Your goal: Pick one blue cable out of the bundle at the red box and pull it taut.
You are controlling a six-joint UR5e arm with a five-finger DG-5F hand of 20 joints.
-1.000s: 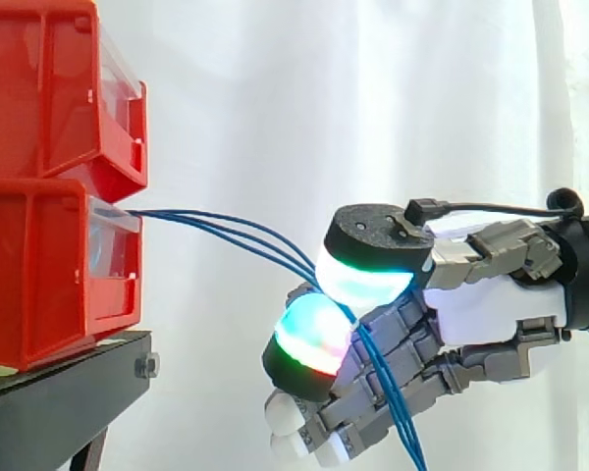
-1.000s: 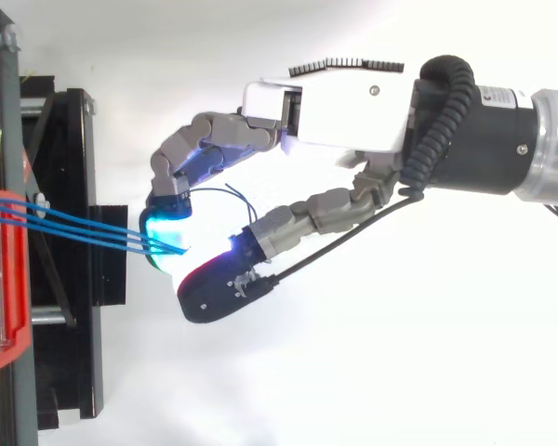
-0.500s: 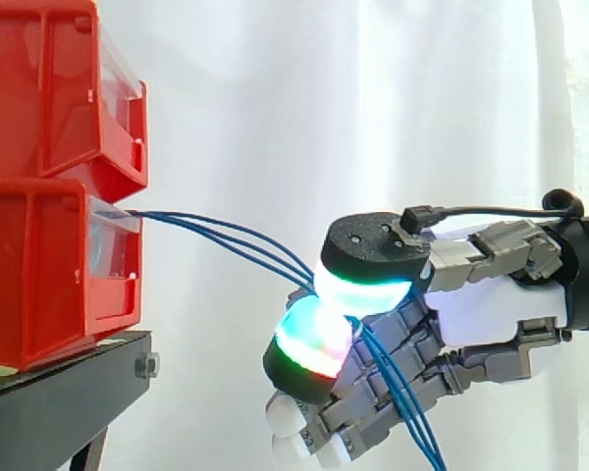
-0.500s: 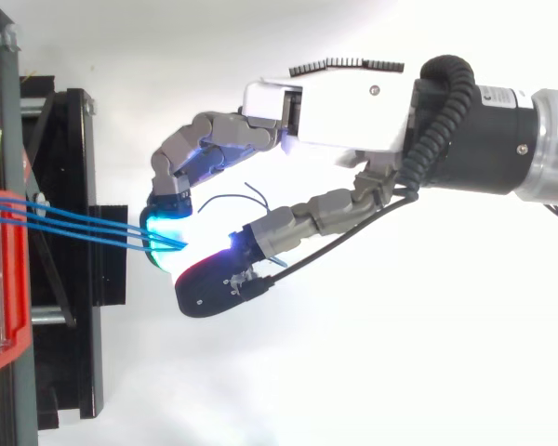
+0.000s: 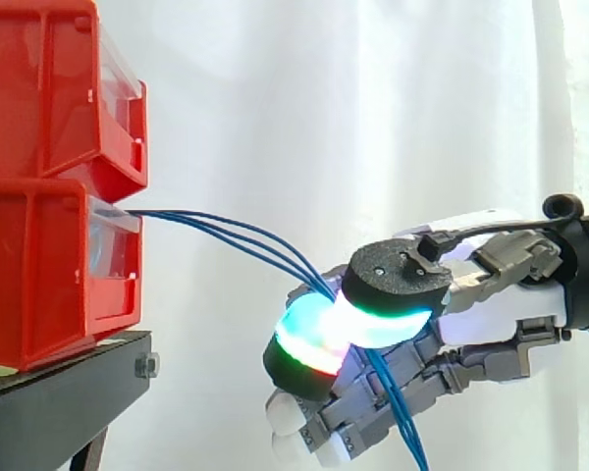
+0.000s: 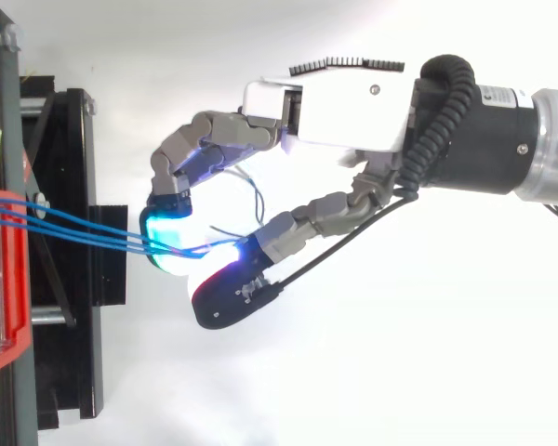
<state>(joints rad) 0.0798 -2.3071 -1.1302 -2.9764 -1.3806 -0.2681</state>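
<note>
Three thin blue cables [image 5: 226,235] leave the front of the lower red bin [image 5: 39,265] and run in a slight downward curve to my hand [image 5: 491,314]. There they pass between a glowing cyan-and-red fingertip pad [image 5: 304,343] and the thumb's pad [image 5: 393,294], which presses down on them. Below the pinch the cables hang down past the other curled fingers. From above, the cables [image 6: 74,230] cross the black stand [image 6: 74,279] to the cyan pad [image 6: 167,243], and the hand [image 6: 344,102] reaches in from the right.
A second red bin [image 5: 49,88] is stacked on the lower one at the left. Both rest on the black stand [image 5: 69,392]. A white curtain hangs behind everything.
The thumb has swung down and to the right onto the cables, closing against the glowing fingertip pad. The cables' loose ends have shifted in the hand. The arm has stayed put.
</note>
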